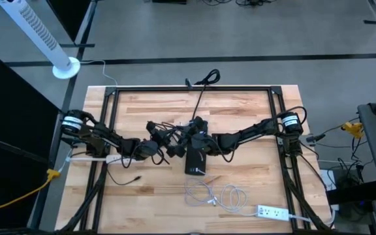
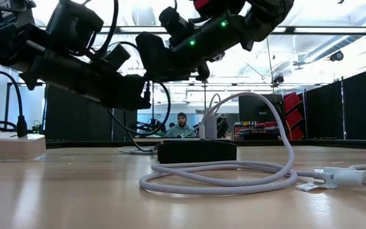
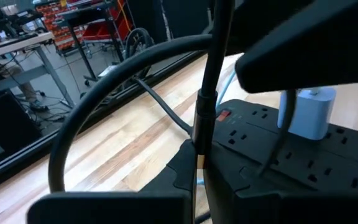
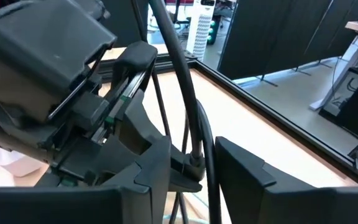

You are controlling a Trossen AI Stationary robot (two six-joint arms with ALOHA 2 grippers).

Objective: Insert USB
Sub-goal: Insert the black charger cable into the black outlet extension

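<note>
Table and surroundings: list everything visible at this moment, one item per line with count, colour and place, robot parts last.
Power strip: one, black, table centre, under both grippers.
Charger block: one, pale, plugged into the black strip.
Light cable: one, white braided, coiled on the table in front of the black strip.
White power strip: one, near the table's front right edge.
Dark cable: one, black, held in the left gripper's fingers above the black strip.
Tower fan: one, white, on the floor beyond the table's left corner.
Person: one, seated far behind the table.
Left gripper: dark, table centre.
Right gripper: dark, table centre, a black cable between its fingers.
</note>
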